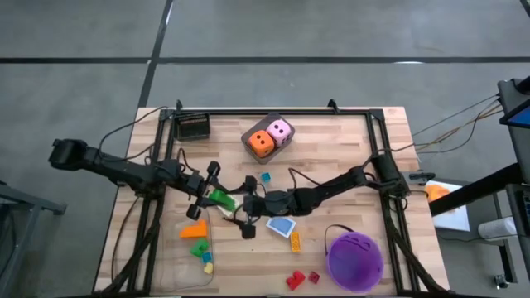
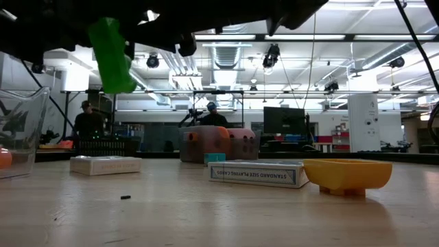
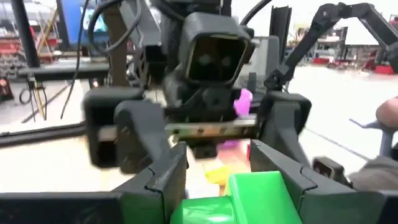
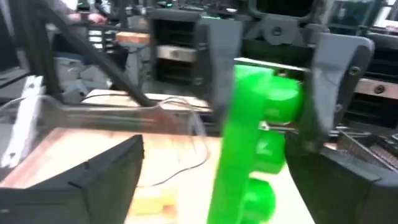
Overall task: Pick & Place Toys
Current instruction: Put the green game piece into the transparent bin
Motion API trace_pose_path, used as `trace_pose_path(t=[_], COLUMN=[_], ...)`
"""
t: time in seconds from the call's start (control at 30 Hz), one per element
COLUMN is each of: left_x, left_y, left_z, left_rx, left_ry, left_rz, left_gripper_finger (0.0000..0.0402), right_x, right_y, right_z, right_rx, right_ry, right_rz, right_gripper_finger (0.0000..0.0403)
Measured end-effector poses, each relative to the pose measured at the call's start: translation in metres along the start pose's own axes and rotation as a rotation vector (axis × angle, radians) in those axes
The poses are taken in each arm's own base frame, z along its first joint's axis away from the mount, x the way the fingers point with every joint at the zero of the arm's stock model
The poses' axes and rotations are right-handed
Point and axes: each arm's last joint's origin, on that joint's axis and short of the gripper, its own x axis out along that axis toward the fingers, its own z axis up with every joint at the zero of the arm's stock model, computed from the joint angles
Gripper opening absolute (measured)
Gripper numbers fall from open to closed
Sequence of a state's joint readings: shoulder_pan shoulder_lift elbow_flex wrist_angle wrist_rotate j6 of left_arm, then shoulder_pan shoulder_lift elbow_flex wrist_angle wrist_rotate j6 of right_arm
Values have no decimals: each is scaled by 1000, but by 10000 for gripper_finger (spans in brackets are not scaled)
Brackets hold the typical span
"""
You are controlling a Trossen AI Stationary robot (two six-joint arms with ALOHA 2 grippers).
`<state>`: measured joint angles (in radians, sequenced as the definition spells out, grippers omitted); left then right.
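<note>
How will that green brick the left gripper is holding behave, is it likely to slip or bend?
The green brick looks like hard moulded plastic, so probably stiff and light. Its smooth, glossy sides could slip, and the left gripper seems to pinch it near one end, so it may pivot. The right gripper sits close, open.

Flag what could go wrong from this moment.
The left gripper holds the green brick in the air, with the right gripper open and facing it close by; the two could collide. The brick could also slip in a handover and drop beside the clear tray.
</note>
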<state>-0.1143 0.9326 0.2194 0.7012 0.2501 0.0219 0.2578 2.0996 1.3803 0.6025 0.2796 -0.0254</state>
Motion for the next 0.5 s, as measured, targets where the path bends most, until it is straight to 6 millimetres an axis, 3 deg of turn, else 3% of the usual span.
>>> trace_pose_path(t=[0.2,0.5], left_x=[-14,-36], left_y=[-4,-24], left_z=[7,24], left_rx=[-34,-60], left_ry=[9,66], left_rz=[-1,-104], left_gripper_finger=[160,160], right_x=[-11,-45], right_y=[19,36], right_z=[-12,-4], right_rx=[-31,-49], right_ry=[1,-71], right_rz=[51,104], right_gripper_finger=[389,340])
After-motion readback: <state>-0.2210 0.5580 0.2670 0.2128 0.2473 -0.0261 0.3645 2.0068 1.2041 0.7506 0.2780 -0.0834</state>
